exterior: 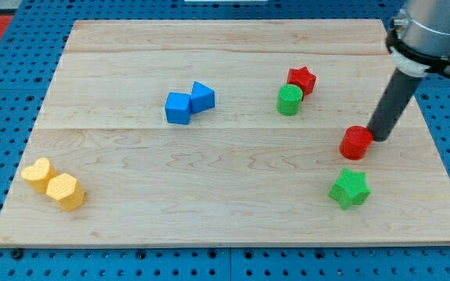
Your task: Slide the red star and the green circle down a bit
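Green circle [289, 100] and red star [301, 80] touching, upper right of centre. Both small, light, rigid; likely slide easily, may pivot. Push from star's top edge. My tip [377, 138], bare rod holding nothing, beside red cylinder [356, 143], right.

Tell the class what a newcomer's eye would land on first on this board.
First comes the dark rod at the view's right, my tip against the red cylinder, with the green star just below. Next, the red star touching the green circle near the top. Then two blue blocks at centre and two yellow blocks at lower left.
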You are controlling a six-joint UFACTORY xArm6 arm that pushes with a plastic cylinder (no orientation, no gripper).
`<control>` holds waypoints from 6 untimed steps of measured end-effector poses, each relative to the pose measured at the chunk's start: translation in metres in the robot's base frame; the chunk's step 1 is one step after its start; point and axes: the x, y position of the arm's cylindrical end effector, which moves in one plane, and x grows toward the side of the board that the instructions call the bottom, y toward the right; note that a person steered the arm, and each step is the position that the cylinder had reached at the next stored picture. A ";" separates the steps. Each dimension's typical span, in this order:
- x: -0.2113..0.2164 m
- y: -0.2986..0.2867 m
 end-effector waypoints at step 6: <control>-0.155 -0.049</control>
